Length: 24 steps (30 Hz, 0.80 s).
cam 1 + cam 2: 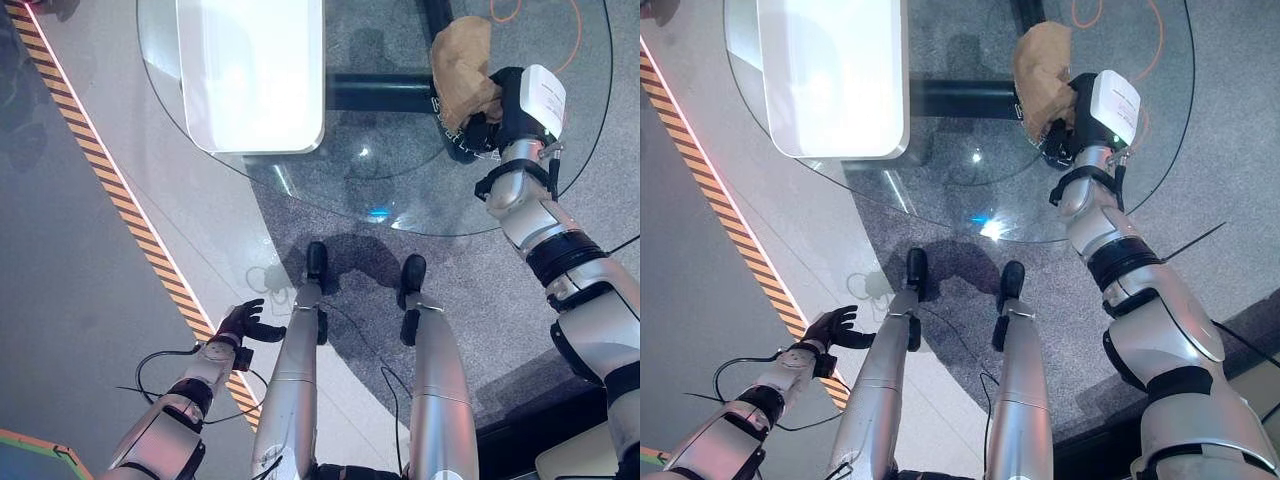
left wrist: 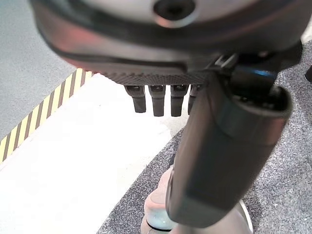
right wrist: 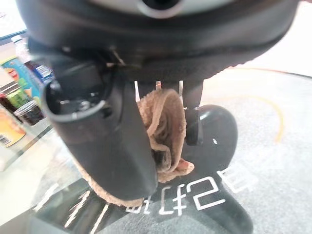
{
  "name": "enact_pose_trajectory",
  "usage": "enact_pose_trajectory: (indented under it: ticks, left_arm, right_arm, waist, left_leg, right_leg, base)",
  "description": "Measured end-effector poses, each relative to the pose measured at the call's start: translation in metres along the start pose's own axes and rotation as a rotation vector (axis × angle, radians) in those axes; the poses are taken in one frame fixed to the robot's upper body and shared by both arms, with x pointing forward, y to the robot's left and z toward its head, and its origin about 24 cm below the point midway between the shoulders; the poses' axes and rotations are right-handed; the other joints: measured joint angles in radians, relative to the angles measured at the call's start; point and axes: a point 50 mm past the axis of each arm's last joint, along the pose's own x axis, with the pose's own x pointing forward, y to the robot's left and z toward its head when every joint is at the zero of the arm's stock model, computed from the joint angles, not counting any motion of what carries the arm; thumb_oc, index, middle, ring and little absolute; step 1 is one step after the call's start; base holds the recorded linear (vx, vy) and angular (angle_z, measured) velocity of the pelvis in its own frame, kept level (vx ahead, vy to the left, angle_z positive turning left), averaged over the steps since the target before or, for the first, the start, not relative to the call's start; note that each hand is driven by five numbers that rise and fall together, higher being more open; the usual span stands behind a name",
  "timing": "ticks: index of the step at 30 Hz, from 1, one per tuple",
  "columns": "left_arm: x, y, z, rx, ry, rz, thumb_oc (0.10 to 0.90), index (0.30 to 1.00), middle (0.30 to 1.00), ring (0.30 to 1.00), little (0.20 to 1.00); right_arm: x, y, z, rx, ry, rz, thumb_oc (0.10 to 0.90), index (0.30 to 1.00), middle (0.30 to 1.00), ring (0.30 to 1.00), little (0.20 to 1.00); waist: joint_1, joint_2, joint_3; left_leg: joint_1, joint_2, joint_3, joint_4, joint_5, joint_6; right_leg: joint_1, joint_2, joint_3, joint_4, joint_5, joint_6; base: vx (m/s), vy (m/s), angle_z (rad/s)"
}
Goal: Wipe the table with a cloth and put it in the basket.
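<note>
A tan terry cloth (image 1: 463, 66), crumpled into a loose bundle, lies on the round glass surface (image 1: 340, 160) near its right edge, above the dark base seen through the glass. Its near end is bunched between the thumb and fingers (image 3: 194, 117) of the right hand (image 1: 500, 115); the rest spreads away across the glass.

A yellow-and-black striped line (image 1: 110, 190) runs diagonally across the grey floor (image 1: 70, 300), with an orange cable (image 1: 575, 30) curling on the carpet farther off. Bottles and jars (image 3: 19, 92) stand clustered together in the right wrist view.
</note>
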Motion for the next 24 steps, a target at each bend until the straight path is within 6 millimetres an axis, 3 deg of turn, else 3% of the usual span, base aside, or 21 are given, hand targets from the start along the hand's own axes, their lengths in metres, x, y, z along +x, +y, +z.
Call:
enact_pose_trajectory:
  ticks: [13, 24]
  left_arm:
    - [0.000, -0.005, 0.003, -0.002, -0.011, 0.005, 0.800, 0.900, 0.900, 0.900, 0.900]
    - [0.001, -0.007, 0.005, -0.012, -0.020, 0.003, 0.800, 0.900, 0.900, 0.900, 0.900]
  right_arm:
    - [-0.016, 0.022, 0.042, -0.082, -0.232, 0.183, 0.100, 0.300, 0.300, 0.300, 0.200]
    - [-0.034, 0.044, 0.055, -0.095, -0.315, 0.297, 0.100, 0.300, 0.300, 0.300, 0.200]
  waist:
    - [0.004, 0.004, 0.000]
    - [0.019, 0.004, 0.000]
  left_leg:
    - [0.002, 0.002, 0.000, -0.018, 0.007, -0.011]
    - [0.004, 0.001, -0.004, -0.019, 0.008, -0.013]
  right_leg:
    - [-0.007, 0.001, -0.002, 0.002, -0.003, 0.001]
    - [-0.005, -0.001, -0.006, 0.006, -0.006, -0.001]
  base:
    - [0.00, 0.000, 0.00]
    - [0.00, 0.000, 0.00]
